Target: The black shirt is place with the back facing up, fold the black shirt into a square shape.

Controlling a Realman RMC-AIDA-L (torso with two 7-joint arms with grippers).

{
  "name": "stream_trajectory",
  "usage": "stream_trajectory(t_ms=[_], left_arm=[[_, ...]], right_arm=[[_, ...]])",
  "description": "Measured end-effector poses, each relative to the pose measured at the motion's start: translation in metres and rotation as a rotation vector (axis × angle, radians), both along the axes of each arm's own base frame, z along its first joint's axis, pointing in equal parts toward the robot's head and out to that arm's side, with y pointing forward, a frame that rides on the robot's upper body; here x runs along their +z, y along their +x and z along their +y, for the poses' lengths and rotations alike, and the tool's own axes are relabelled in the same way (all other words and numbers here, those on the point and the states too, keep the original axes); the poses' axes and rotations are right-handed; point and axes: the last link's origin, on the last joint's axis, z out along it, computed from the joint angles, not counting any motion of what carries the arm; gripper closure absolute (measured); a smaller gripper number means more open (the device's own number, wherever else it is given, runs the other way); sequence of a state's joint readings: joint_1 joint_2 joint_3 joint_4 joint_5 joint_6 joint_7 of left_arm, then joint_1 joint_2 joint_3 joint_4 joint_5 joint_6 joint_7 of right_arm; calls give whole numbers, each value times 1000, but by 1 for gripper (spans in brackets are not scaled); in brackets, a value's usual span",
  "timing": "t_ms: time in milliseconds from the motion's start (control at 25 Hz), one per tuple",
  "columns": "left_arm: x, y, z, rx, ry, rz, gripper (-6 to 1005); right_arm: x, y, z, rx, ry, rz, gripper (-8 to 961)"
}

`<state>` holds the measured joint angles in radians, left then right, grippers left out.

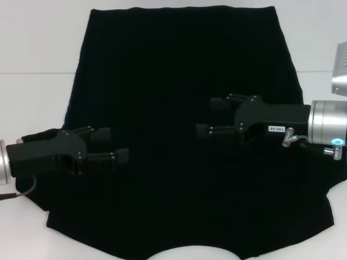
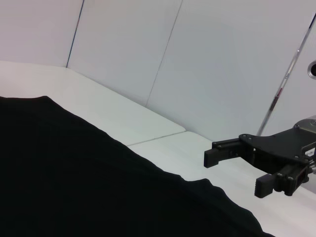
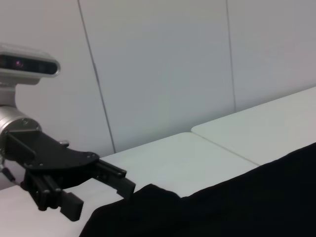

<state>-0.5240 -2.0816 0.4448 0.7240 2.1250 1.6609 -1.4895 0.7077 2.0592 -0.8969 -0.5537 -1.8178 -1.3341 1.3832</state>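
I have the left gripper (image 1: 111, 145) over the left part of the black shirt (image 1: 173, 81), its 2 fingers spread apart and pointing inward toward the middle of the cloth, with nothing between them. From the right wrist view I see that same gripper (image 3: 103, 190) hanging just above the shirt's edge (image 3: 237, 202), jaws parted, its wrist camera housing (image 3: 27, 64) mounted above it. My right gripper (image 1: 210, 116) reaches in from the opposite side, over the right-centre of the shirt, also with its 2 fingers apart and empty, aimed back at the left one; the 2 grippers face each other and are well apart. The left wrist view shows the right gripper (image 2: 237, 168) clear of the fabric (image 2: 74, 187), with white surface showing beneath it, and neither one touches the cloth. Around both grippers the shirt lies spread flat on the white table (image 1: 32, 97), plain black side up, with no lettering showing. Beyond the fingertips it runs to a straight edge at the far side of the table; behind the left gripper and the right one it flares out wider toward me, where a curved cut-out (image 1: 195, 252) shows the table through it at the near edge.
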Motion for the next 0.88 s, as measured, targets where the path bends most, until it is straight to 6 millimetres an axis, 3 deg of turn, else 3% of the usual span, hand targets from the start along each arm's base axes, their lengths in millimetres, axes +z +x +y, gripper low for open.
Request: stream_trajectory(t_ms=[640,880], left_arm=[[-1,-3,-2,25,-1,-9,79],[6,-12,2,226,-39,-54,80]], right_arm=[[-8,-7,1,21,-15,-19,30],[-10,-9,2,17,-11,-19,31]])
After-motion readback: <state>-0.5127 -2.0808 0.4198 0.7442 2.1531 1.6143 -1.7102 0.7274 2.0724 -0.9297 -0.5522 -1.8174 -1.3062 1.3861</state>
